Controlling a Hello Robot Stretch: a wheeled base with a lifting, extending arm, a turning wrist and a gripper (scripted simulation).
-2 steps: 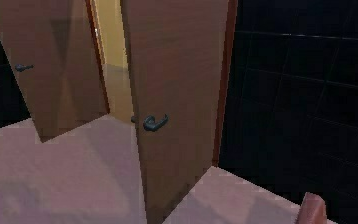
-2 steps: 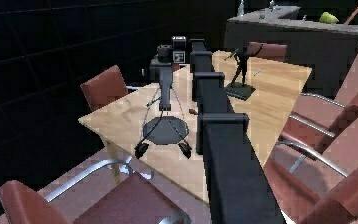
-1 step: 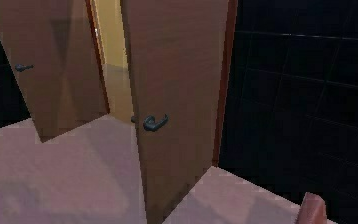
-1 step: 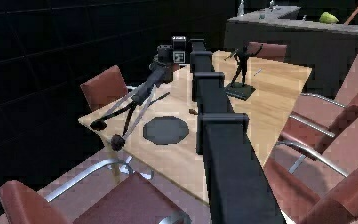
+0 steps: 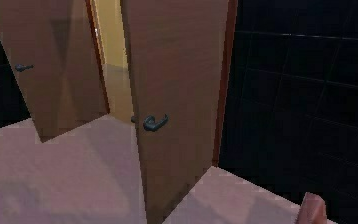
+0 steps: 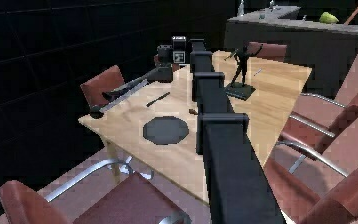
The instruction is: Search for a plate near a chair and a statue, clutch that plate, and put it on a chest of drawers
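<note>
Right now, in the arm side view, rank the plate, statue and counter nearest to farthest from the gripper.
1. Plate, on the table, close by the gripper.
2. Statue, on the table, right of the arm.
3. Counter, beyond the table, upper right.

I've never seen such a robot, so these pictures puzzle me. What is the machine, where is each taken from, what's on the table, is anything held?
It is a wheeled robot with one arm, in a simulated house. One camera looks ahead and sees two wooden doors. The other looks out to the side where the arm, a dark bar, reaches over a wooden table with chairs around it. On the table are a dark plate and a dark statue. The end effector sits at the bar's far end; I cannot tell whether it holds anything.
</note>
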